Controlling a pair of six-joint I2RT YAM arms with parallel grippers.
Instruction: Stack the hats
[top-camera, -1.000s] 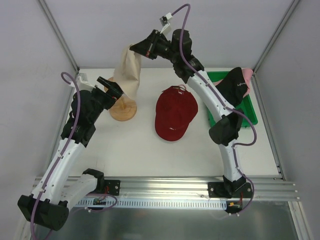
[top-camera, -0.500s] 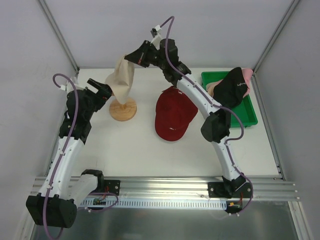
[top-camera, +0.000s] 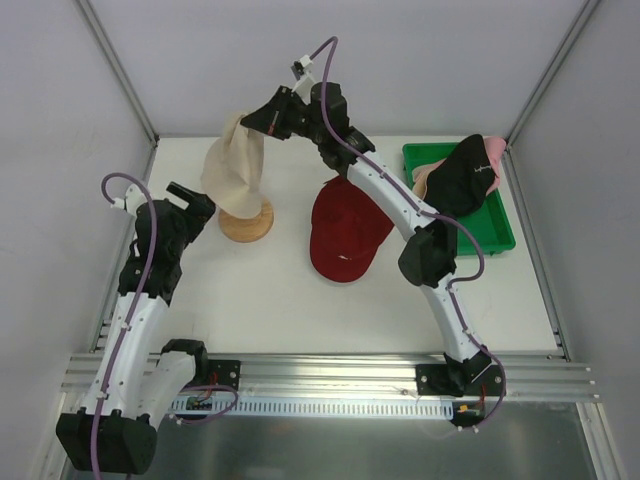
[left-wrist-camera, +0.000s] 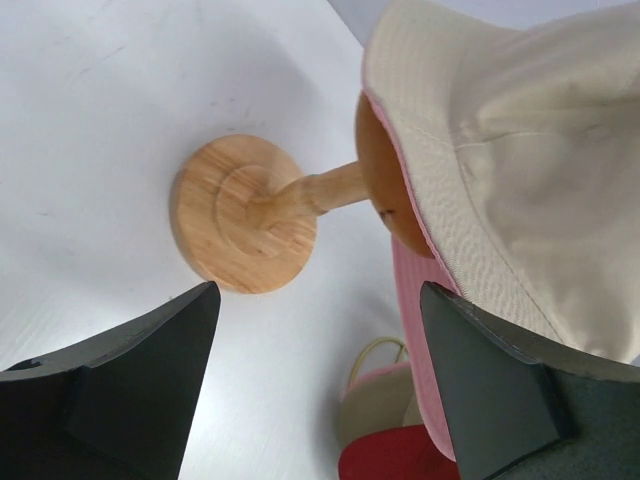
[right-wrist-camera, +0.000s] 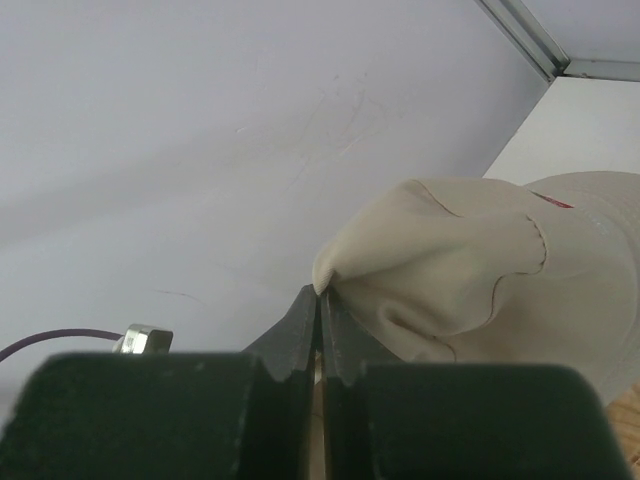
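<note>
My right gripper (top-camera: 248, 118) is shut on a pinch of the crown of the cream bucket hat (top-camera: 233, 168), as the right wrist view (right-wrist-camera: 320, 298) shows with the hat (right-wrist-camera: 470, 265). The hat hangs tilted over the wooden stand (top-camera: 247, 222). In the left wrist view the stand's round head (left-wrist-camera: 383, 170) sits partly under the hat's brim (left-wrist-camera: 520, 150). My left gripper (top-camera: 194, 200) is open and empty just left of the stand; it also shows in the left wrist view (left-wrist-camera: 315, 380). The red cap (top-camera: 348, 232) lies mid-table. The black hat (top-camera: 462, 178), pink hat (top-camera: 495, 150) and tan cap (top-camera: 424, 176) are piled at the right.
A green bin (top-camera: 498, 236) at the back right holds the piled hats. The stand's round wooden base (left-wrist-camera: 243, 227) rests on the white table. Grey walls and metal frame posts (top-camera: 115, 70) close in the back and sides.
My right gripper carried the cream hat left and down, so it now hangs over the stand's head. My left arm drew back to the left, away from the stand.
</note>
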